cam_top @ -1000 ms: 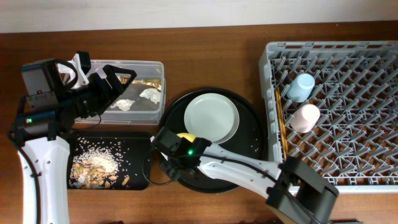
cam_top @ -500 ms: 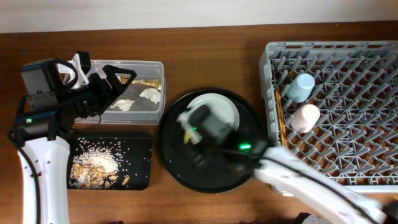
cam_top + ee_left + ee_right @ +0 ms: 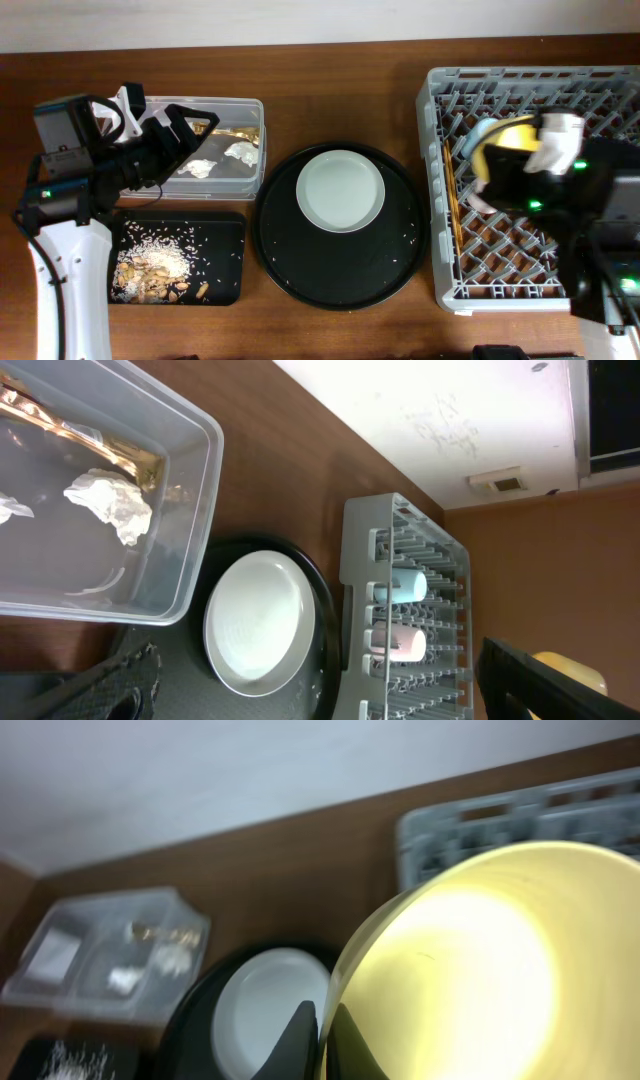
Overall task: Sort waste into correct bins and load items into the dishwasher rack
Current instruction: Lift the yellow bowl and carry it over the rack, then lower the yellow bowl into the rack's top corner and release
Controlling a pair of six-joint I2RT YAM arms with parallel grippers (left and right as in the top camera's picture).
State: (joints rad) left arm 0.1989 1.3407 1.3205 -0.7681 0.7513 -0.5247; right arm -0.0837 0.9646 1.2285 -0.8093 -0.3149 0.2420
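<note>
Left gripper (image 3: 195,138) jaws wide apart, empty, over left end of the clear rectangular plastic tub (image 3: 250,105). Just ahead of its fingertips in the tub: crumpled gold foil wrapper (image 3: 240,133) and white tissue wads (image 3: 240,152). Below the gripper, the shallow black rectangular tray (image 3: 225,225) holds beige food scraps (image 3: 150,270). To its right, the pale round plate (image 3: 340,190) sits on the round black tray (image 3: 340,285). Right gripper (image 3: 322,1032) is clamped on the rim of the yellow bowl (image 3: 505,140), held over the left side of the grey lattice dishwasher rack (image 3: 600,90). Light blue cup (image 3: 405,585), pink cup (image 3: 400,645) and wooden chopsticks (image 3: 450,200) sit in the rack beneath it.
</note>
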